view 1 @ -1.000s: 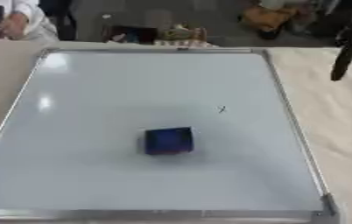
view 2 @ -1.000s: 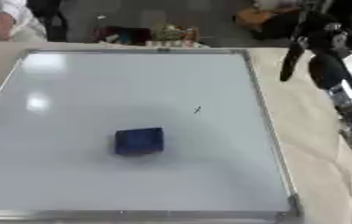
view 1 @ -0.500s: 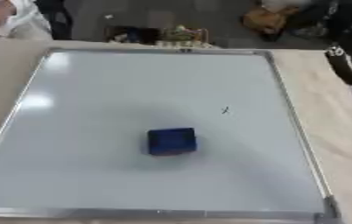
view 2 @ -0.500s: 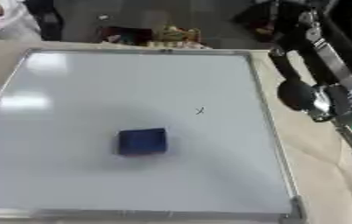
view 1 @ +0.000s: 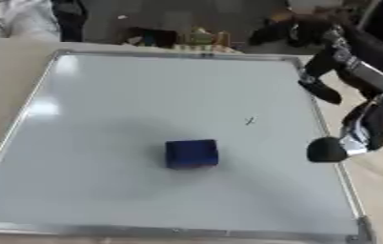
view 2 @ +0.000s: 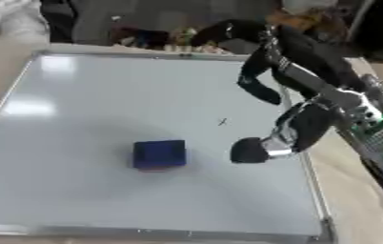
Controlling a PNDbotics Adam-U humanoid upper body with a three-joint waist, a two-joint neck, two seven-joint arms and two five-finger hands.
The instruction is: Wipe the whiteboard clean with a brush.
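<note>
A large whiteboard with a silver metal frame lay flat on a beige-covered table, filling most of the view. A dark blue, block-shaped brush sat on the board a little near of its middle, standing alone with nothing touching it. To the right of the brush and a little farther away, a small dark pen mark showed on the otherwise pale surface.

The robot's right hand came in from the upper right and hung over the right part of the board, near the frame's right edge. Its fingers were spread, one clearly bent, one pointing left along the board's far edge and the thumb's rounded black tip pointing toward the brush; the hand held nothing. In the right eye view the thumb tip appeared just right of the brush, apart from it, and near of the pen mark.

The left hand showed in neither view.

Beyond the far edge of the board lay a dark floor with some blurred, cluttered objects.
</note>
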